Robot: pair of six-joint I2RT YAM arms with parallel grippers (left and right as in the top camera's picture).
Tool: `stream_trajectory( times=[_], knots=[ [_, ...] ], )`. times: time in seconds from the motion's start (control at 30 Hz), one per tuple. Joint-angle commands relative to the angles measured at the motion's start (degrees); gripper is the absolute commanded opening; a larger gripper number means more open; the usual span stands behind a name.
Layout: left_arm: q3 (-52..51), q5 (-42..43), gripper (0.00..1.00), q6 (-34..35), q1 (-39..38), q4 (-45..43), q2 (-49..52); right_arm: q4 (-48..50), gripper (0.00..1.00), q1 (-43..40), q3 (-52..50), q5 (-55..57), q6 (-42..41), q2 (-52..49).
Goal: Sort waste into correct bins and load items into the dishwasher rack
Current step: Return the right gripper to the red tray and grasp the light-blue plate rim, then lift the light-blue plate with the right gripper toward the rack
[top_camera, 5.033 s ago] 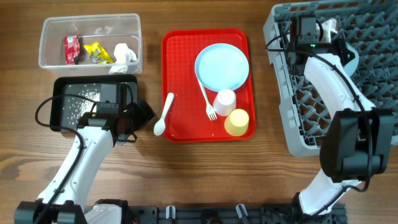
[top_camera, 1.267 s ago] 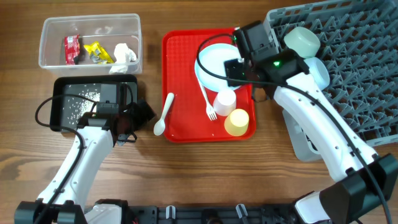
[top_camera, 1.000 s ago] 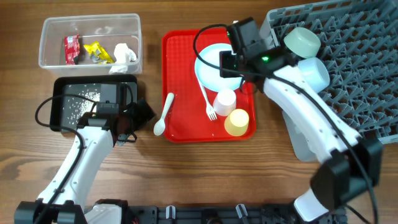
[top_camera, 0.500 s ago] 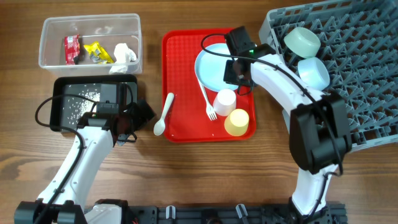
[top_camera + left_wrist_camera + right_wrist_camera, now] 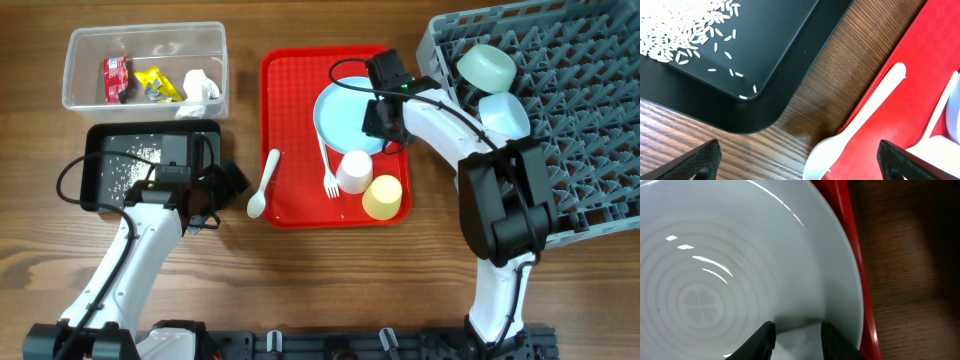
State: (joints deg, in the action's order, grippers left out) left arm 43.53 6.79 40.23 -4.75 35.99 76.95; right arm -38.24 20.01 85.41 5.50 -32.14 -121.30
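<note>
The pale blue plate (image 5: 345, 115) (image 5: 740, 280) lies on the red tray (image 5: 285, 100). My right gripper (image 5: 385, 118) (image 5: 796, 330) points down onto its right part, just inside the rim. Its fingers (image 5: 765, 337) stand a narrow gap apart with only the plate's surface showing between them. A fork (image 5: 327, 165), a white cup (image 5: 353, 171) and a yellow cup (image 5: 382, 197) sit in front of the plate. The white spoon (image 5: 264, 184) (image 5: 860, 125) lies across the tray's left edge. My left gripper (image 5: 232, 180) (image 5: 802, 162) hangs wide open over the spoon's bowl.
The grey dishwasher rack (image 5: 560, 120) at the right holds two pale bowls (image 5: 486, 65). The clear tub (image 5: 70, 70) at the back left holds a red wrapper (image 5: 116, 79), a yellow wrapper (image 5: 155, 83) and a tissue (image 5: 200, 86). The black tray (image 5: 180, 150) (image 5: 765, 60) holds rice grains (image 5: 130, 165) (image 5: 680, 30).
My right arm came from the rack to the plate and its jaws widened. The plate, fork and white cup slid a little toward the front left. The left arm stayed still.
</note>
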Motion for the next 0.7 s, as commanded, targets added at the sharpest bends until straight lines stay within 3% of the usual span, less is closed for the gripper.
stream_trajectory(
  times=[0.0, 0.1, 0.27, 0.67],
  knots=[
    [-0.2, 0.2, 1.0, 0.7, 0.0, 0.0, 0.1, 0.4, 0.33, -0.7, -0.6, -1.2, -0.3, -1.1],
    [-0.2, 0.2, 1.0, 0.8, 0.0, 0.0, 0.1, -0.9, 0.35, -0.8, -0.6, -2.5, 0.6, 0.2],
    [-0.2, 0.2, 1.0, 0.8, 0.0, 0.0, 0.1, -3.0, 0.47, -1.4, -0.5, -2.4, 0.6, 5.2],
    [-0.2, 0.2, 1.0, 0.8, 0.0, 0.0, 0.1, -9.7, 0.49, -1.9, -1.3, -2.6, 0.5, 6.4]
  ],
)
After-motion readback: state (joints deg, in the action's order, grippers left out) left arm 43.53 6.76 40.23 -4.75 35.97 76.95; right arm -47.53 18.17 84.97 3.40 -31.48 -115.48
